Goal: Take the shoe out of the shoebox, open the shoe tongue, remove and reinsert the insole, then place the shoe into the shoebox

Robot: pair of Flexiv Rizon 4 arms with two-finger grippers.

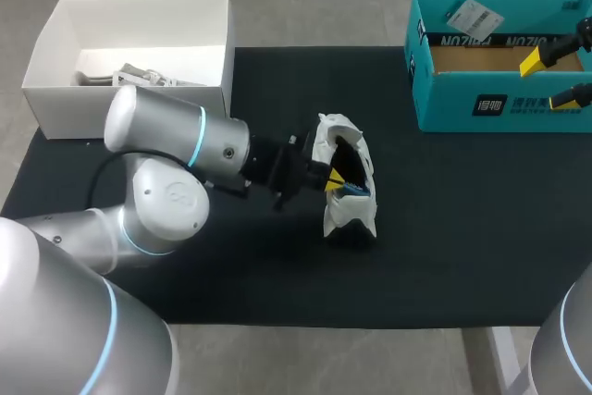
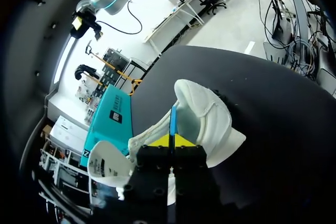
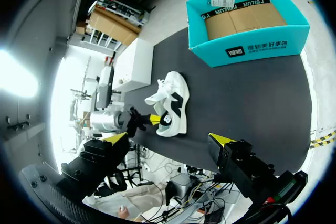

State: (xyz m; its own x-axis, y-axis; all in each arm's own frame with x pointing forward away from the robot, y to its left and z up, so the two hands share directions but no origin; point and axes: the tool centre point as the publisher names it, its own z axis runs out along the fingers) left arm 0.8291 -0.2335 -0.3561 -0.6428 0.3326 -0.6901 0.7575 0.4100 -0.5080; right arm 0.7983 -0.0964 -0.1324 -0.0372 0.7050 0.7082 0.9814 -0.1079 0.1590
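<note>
The left pincer (image 2: pixel 170 141) is clamped, tips together, on the edge of the thin blue insole (image 2: pixel 172 119). The insole stands in the mouth of the white shoe (image 2: pixel 212 124), which lies in the middle of the surface (image 1: pixel 462 228). I judge the insole step is in hand, though I cannot tell whether it is going out or back in. Either way, the next move is to let go of the insole and then close the pincer again.

The right pincer (image 1: pixel 548 82) hangs with its tips apart over the teal shoebox (image 1: pixel 444 104). The shoebox holds only a cardboard liner (image 1: pixel 472 59) and a tag (image 1: pixel 474 18). The white box (image 1: pixel 55 90) holds pale crumpled items (image 1: pixel 139 76).
</note>
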